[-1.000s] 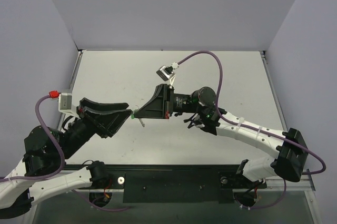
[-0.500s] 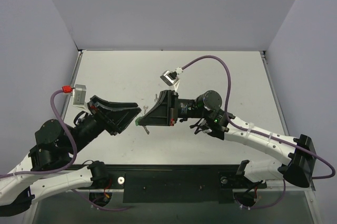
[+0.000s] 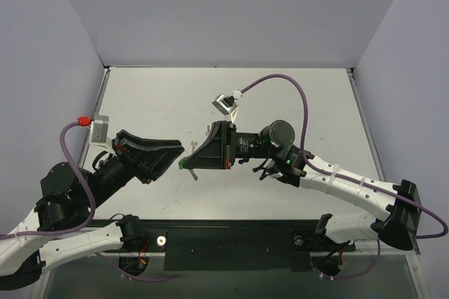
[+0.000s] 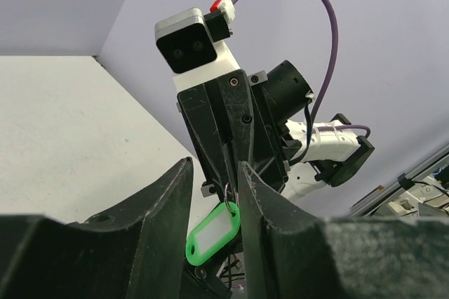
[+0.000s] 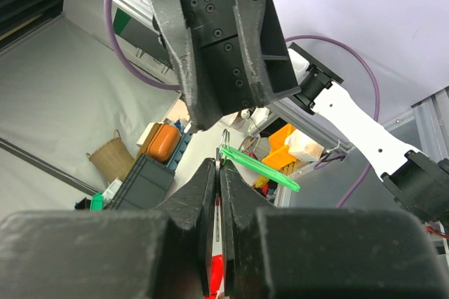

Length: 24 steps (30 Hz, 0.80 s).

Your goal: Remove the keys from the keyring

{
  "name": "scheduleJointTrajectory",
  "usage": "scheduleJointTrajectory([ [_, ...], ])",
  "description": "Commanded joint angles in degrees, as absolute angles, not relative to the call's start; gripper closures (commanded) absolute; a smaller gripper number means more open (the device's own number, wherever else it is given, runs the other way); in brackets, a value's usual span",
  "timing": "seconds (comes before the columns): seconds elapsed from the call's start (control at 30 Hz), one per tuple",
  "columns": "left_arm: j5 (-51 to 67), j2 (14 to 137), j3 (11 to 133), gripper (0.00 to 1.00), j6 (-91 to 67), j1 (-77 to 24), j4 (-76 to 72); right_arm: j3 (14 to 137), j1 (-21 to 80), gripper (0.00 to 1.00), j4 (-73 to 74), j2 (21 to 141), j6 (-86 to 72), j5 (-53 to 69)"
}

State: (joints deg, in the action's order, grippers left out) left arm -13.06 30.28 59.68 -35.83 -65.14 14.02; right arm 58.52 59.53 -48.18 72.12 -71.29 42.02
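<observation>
My right gripper (image 5: 218, 164) is shut on the keyring (image 5: 224, 139), with a thin metal strip pinched between its pads. A flat green tag (image 5: 261, 166) hangs from the ring. In the top view the right gripper (image 3: 184, 164) is held above the table, with small silver keys (image 3: 193, 147) sticking out beside its tip. My left gripper (image 4: 214, 165) faces it tip to tip, open. Its fingers (image 4: 175, 197) stand on either side of the green tag (image 4: 212, 234) and the ring (image 4: 229, 190). I cannot tell whether they touch it. In the top view the left gripper (image 3: 173, 153) meets the right one mid-table.
The pale grey table (image 3: 295, 102) lies below both arms, walled at the back and both sides. The right arm's purple cable (image 3: 280, 81) arches over the far half. The black base rail (image 3: 231, 246) runs along the near edge.
My left jaws have narrowed around the green tag. The right gripper has drifted toward the near edge, keeping its grip, and the left one has shifted a little to the right.
</observation>
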Motion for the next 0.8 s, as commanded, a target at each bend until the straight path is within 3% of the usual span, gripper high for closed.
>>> scheduleJointTrajectory([
  [0.0, -12.1, 29.2, 59.4, 0.59, -36.6, -65.3, 13.5, 61.8, 60.2, 1.0, -51.5, 71.5, -69.5, 41.7],
  [0.57, -10.3, 29.3, 58.6, 0.65, -37.4, -65.3, 12.5, 62.7, 60.3, 1.0, -49.7, 71.7, -68.2, 41.5],
  [0.7, -10.2, 29.4, 58.4, 0.75, -37.5, -65.3, 12.9, 62.9, 60.2, 1.0, -49.4, 71.8, -67.9, 41.6],
  [0.77, -10.3, 29.3, 58.1, 0.88, -37.7, -65.3, 12.8, 63.1, 60.3, 1.0, -49.4, 71.7, -67.9, 41.7],
])
